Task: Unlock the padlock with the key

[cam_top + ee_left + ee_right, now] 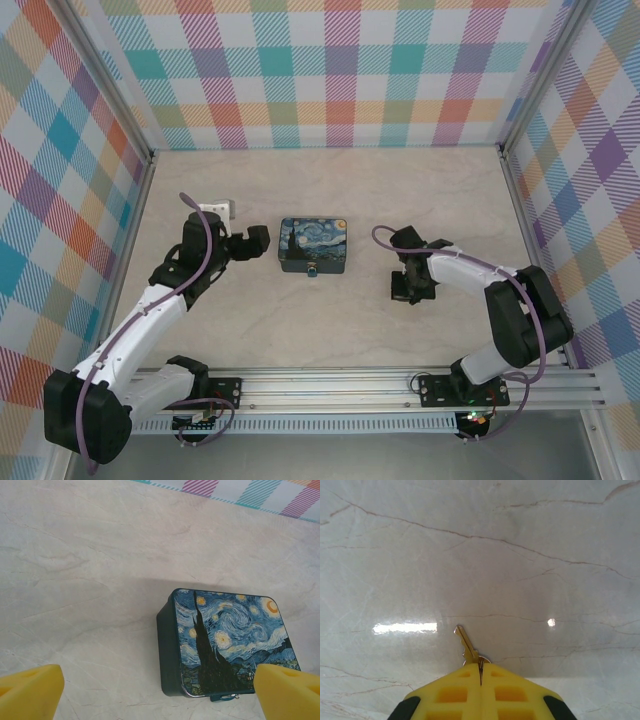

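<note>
The tiny blue padlock (313, 270) hangs at the near side of the Starry Night tin (314, 245). In the left wrist view it peeks out under the tin's lower edge (225, 697). My left gripper (257, 240) hovers just left of the tin, open, its yellow fingers (30, 690) spread wide with nothing between them. My right gripper (405, 290) points down at the table to the right of the tin. It is shut on the head of the small key (465, 642), whose blade sticks out ahead of the fingertips (495, 680), low over the table.
The tin (230, 640) is the one big object on the pale marble-patterned tabletop (330, 330). A small white block (218, 209) sits on the left arm. Checked walls close in the left, back and right sides.
</note>
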Tool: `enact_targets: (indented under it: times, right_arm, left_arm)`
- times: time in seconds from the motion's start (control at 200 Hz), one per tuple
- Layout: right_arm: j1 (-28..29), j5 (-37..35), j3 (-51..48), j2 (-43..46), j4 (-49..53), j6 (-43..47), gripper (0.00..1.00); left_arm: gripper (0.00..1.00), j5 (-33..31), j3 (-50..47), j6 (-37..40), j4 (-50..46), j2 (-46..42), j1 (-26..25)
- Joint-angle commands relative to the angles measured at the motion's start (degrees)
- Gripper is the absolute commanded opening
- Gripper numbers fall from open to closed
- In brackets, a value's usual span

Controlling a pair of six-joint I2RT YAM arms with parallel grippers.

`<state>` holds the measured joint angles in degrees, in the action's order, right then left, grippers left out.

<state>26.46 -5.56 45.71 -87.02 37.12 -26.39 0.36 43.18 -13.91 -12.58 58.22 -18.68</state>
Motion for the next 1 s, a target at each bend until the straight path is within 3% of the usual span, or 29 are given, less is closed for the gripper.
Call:
enact_targets:
  times: [0.0,0.63,0.995]
  right_arm:
    - [0.48,0.37,0.69,-1.07,0.15,-0.41,0.02]
    - [3.03,-1.71,-0.23,8.37,-6.64,-0.76,0.0]
    - [9.75,0.65,-4.35,18.59,-24.96,-0.5,0.0]
  left_arm:
    - [0.97,0.34,0.36,-0.74,-0.53,-1.15,-0.4]
    - [0.94,12.21,-0.77,-14.19,10.05,1.19,-0.48]
    - [0.83,21.29,-0.28,-20.6,18.48,5.63,-2.47]
